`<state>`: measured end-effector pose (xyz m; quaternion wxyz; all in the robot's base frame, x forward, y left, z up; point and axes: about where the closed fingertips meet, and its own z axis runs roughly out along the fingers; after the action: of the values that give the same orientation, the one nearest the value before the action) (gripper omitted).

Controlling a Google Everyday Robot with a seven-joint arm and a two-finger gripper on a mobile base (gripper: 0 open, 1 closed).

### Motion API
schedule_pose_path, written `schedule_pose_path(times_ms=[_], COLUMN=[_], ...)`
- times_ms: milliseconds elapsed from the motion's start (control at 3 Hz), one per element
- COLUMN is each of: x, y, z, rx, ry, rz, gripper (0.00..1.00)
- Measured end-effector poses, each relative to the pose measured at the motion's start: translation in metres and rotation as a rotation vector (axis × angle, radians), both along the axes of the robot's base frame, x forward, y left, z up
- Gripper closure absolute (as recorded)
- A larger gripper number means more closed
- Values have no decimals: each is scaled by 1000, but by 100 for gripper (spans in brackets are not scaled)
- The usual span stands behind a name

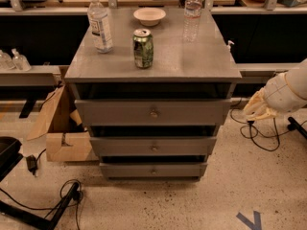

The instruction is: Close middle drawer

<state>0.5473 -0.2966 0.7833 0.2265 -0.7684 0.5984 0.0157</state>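
A grey cabinet (153, 61) has three drawers, all pulled out a little. The middle drawer (153, 146) has a medium-width flat front and a small round knob (154, 148); it sits between the wide top drawer (152, 112) and the narrow bottom drawer (153, 170). My gripper (256, 110) hangs at the right of the cabinet, level with the top drawer, apart from it and touching nothing. The white arm (290, 89) comes in from the right edge.
On the cabinet top stand a green can (143, 48), two clear bottles (100, 23) (192, 12) and a white bowl (149, 16). A cardboard box (60, 128) sits at the left. Cables (261, 133) lie on the floor at the right and lower left.
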Motion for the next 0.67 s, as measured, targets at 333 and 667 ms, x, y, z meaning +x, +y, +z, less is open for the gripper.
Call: schedule_pose_path(times_ms=[333, 667], x=[-31, -53], y=[-3, -1], z=[37, 78], rx=[-63, -105], ry=[-22, -91], rz=[-13, -46], gripper=[100, 100])
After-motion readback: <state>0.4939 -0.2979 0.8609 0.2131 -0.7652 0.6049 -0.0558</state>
